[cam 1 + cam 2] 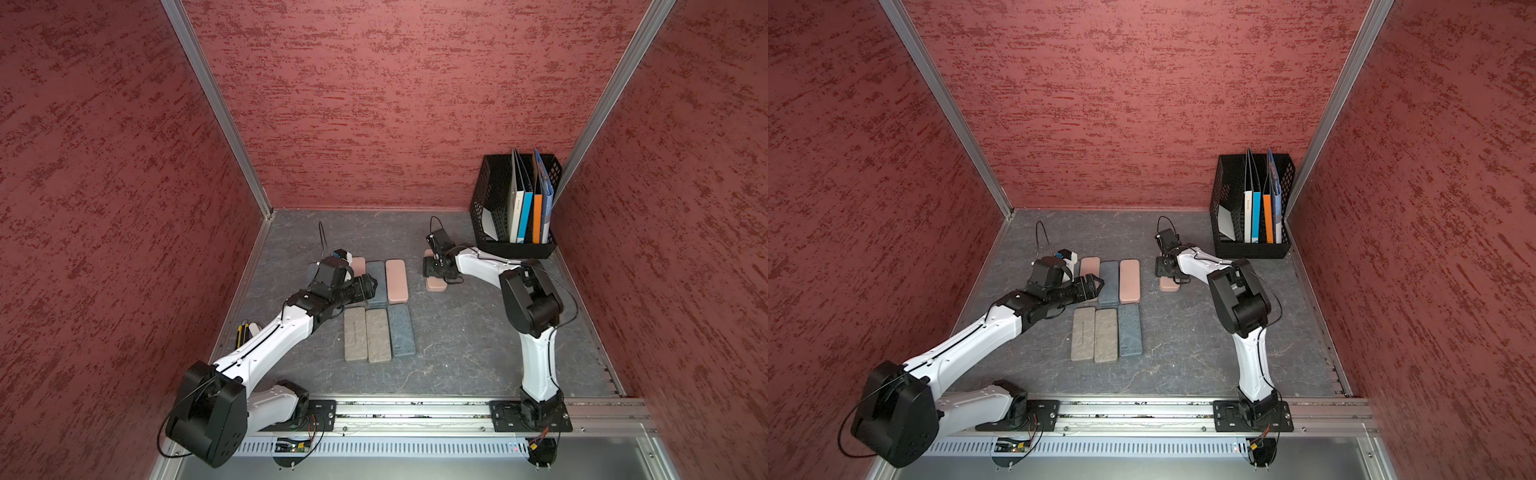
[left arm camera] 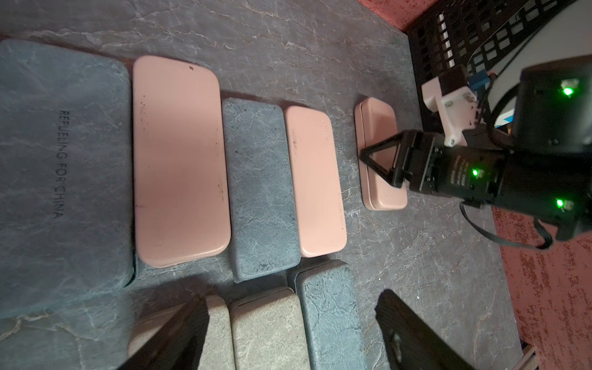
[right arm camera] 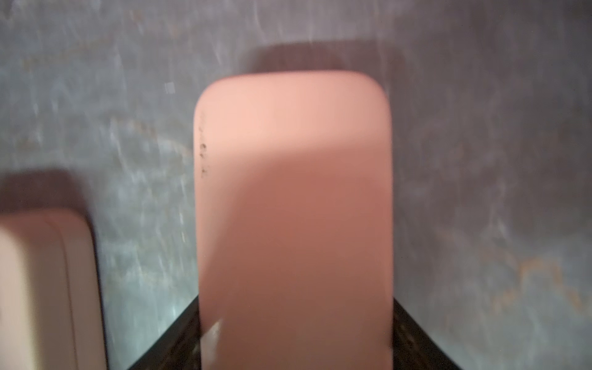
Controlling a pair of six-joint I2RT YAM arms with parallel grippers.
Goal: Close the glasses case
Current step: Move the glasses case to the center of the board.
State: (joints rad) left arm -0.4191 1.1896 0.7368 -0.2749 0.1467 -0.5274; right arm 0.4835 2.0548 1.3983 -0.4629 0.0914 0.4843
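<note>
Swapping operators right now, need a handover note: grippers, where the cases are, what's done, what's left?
Left gripper: open, empty, hovering over the back row of the grouped cases.
Right gripper: low over the lone pink case, a finger on either side of it. The right wrist view is blurred, but the fingers are gripping the case.
Things: the lone pink case lies flat on the table, apart from the group.
Done: its lid looks down on the base. The grouped cases all look shut.
Left: check that the lid is fully seated, then lift the right gripper away.
</note>
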